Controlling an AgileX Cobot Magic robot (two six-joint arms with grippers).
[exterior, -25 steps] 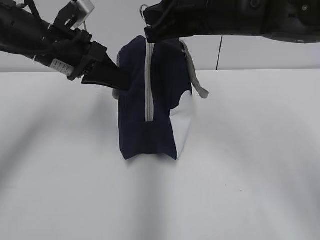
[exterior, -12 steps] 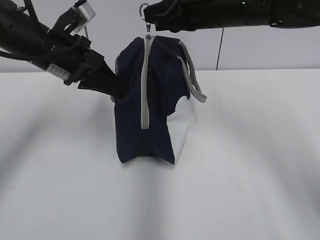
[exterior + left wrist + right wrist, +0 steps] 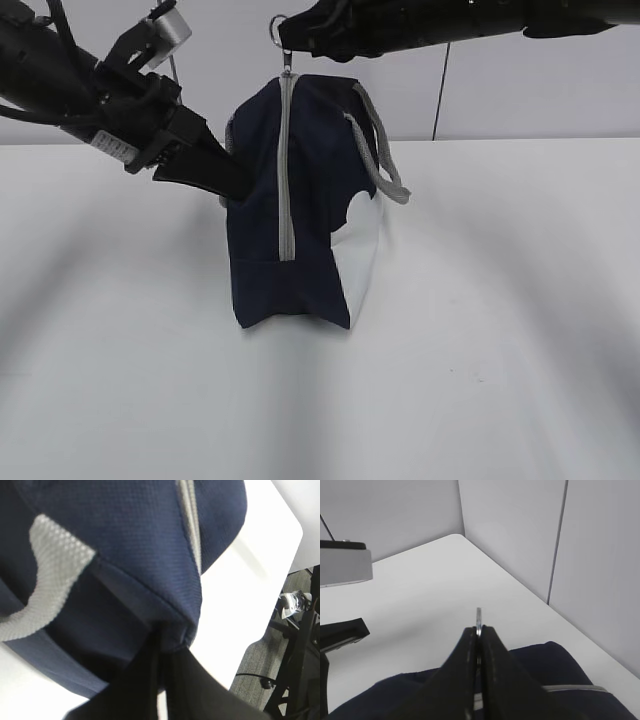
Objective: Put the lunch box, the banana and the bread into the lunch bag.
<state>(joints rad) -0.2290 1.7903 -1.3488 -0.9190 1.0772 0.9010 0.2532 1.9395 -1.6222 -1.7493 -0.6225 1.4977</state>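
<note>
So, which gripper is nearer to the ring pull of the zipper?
Right. The right gripper is shut on the ring pull above the lunch bag. The left gripper pinches the bag's fabric lower, on its left side.

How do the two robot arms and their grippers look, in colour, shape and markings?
Both arms are black. The left arm carries black cables, a small silver camera box and a white printed label near the wrist. The left gripper and the right gripper have flat, tapering black fingers.
</note>
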